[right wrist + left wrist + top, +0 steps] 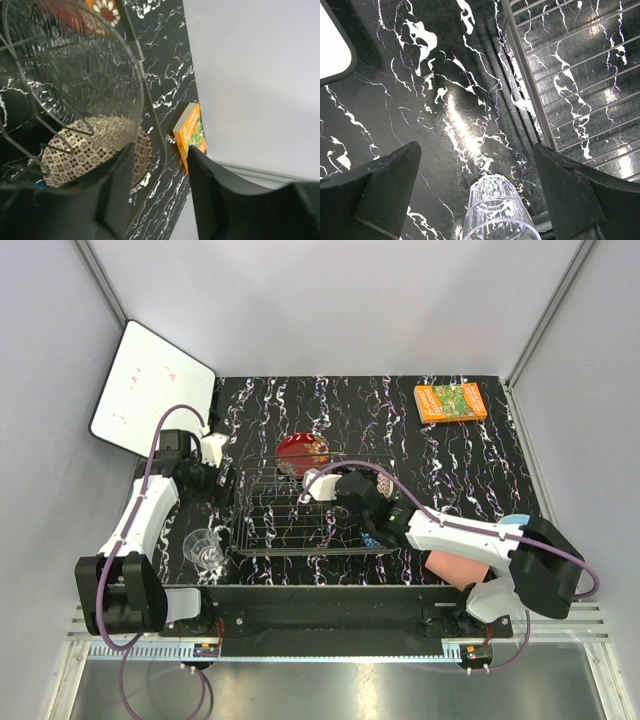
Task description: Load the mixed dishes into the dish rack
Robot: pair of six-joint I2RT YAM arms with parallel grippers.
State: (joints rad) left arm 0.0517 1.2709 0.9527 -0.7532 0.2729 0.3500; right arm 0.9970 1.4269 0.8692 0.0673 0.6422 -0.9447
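Right gripper (160, 150) is sitting part-open beside clear glass bowl (70, 75), upper left, in dish rack (262, 525), best backing straight off without snagging rim; left gripper (476, 150) is gaping empty.

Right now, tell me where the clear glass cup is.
Top view: the clear glass cup sits on the table, outside the dish rack, off its near-left corner.

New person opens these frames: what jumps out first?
The wire dish rack sits mid-table on the black marbled top, with the right hand over it, open beside a clear glass bowl among the wires. Next come the red gold-patterned dish at the rack's far edge and the orange book in the far right corner.
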